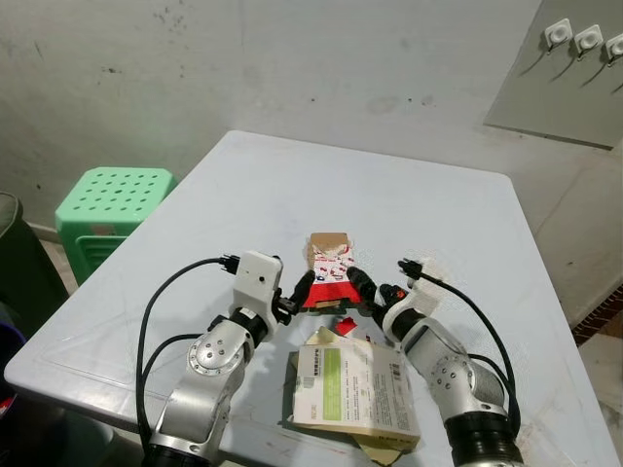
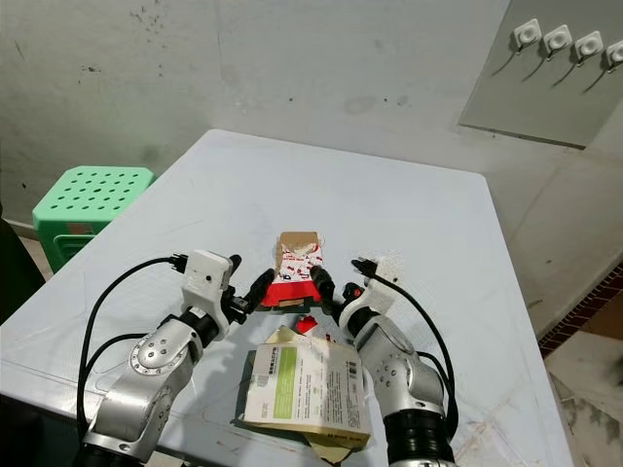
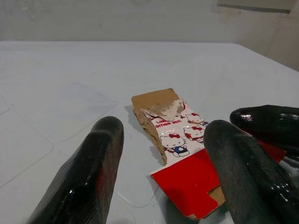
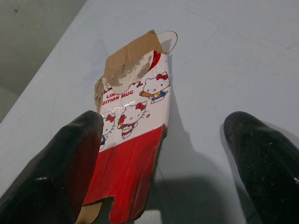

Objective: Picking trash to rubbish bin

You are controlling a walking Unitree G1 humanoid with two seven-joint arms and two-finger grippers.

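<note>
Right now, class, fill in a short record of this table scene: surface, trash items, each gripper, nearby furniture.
surface: pale blue table
trash 1: torn red-and-white cartoon-printed cardboard box, lying flat
trash 2: flattened beige carton with green label, at near edge
left gripper: open, at the box's left side
right gripper: open, at the box's right side
furniture: green perforated plastic stool, left of table

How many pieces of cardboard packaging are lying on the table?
2. The red and white carton lies mid-table between the left gripper and right gripper. The flattened box with a green label lies at the near edge.
</note>
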